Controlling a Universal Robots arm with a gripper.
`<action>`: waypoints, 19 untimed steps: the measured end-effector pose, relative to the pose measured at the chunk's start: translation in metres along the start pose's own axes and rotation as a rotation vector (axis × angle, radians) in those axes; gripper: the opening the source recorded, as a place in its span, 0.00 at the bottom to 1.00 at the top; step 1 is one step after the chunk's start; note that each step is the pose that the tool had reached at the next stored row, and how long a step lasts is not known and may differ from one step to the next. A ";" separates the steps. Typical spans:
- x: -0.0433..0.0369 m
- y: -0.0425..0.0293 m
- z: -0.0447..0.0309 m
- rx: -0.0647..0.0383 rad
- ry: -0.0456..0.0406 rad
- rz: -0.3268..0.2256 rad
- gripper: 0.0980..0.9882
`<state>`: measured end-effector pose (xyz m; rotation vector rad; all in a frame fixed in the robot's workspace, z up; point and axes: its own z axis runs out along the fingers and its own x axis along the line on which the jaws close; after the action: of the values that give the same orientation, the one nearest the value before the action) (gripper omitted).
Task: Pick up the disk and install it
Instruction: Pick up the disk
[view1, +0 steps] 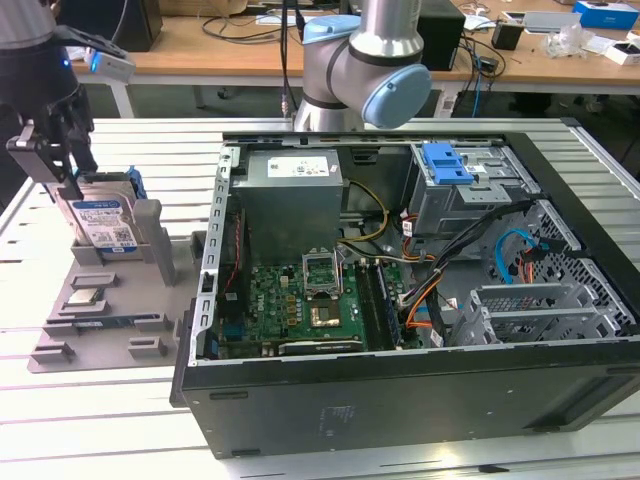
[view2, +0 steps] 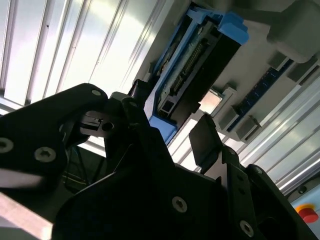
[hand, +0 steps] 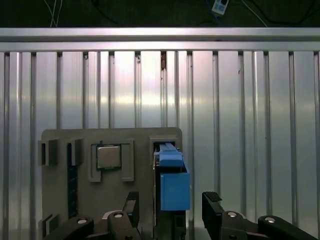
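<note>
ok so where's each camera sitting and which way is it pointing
exterior view: off the arm, looking down at a slant on the open computer case and grey holder; the arm and gripper show.
first wrist view: on the wrist, looking straight down on the holder; the disk stands between open fingers.
second wrist view: on the wrist, close and slanted, looking past the fingers at the disk's connector edge.
shared: all three show the disk; both wrist views show the chip.

Silver arm (view1: 392, 25) — blue caps (view1: 397, 95), black pincer (hand: 170, 207).
</note>
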<state>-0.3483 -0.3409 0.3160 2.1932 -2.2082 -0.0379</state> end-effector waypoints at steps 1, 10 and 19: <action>-0.0006 0.0016 0.0005 0.000 0.0001 0.000 0.58; -0.0011 0.0046 0.0087 0.000 0.0000 0.000 0.58; -0.0012 0.0040 0.0235 0.000 0.0001 0.000 0.58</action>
<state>-0.3533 -0.3397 0.2927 2.1934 -2.2077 -0.0380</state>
